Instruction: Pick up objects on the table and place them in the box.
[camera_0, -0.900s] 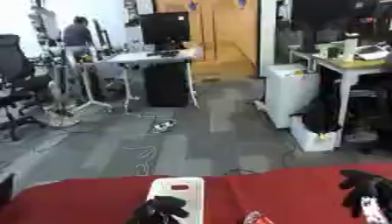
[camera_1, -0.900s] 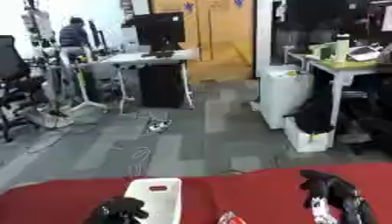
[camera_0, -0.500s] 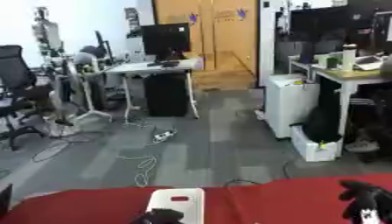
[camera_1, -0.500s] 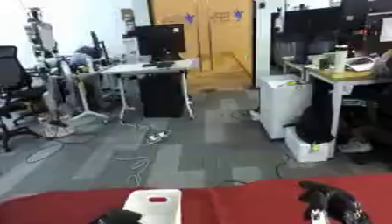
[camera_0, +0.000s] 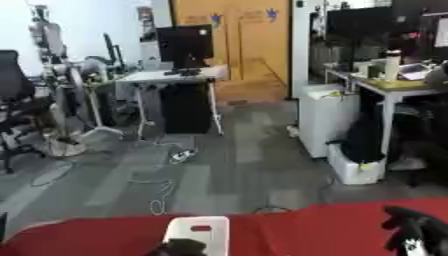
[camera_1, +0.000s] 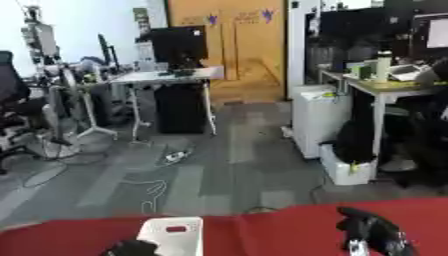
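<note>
Only the far strip of the red-covered table (camera_0: 315, 232) shows along the bottom of both eye views. A white flat-sided box with a handle hole that shows the red cloth through it stands at the bottom centre. Just in front of it the top of my black left hand (camera_0: 184, 247) pokes into view, close to or touching it; I cannot tell which. My black right hand (camera_1: 372, 235) is raised over the table at the lower right, holding nothing that I can see. No other task object can be made out.
Beyond the table lies grey office carpet with loose cables (camera_0: 162, 195). A desk with a monitor (camera_0: 184, 75) stands at the back left, and a white cabinet (camera_0: 324, 122) and a desk (camera_0: 402, 90) at the right.
The camera has tilted up, so the table and both hands sit lower in the pictures. A small red and white object seen earlier at the bottom edge is out of view.
</note>
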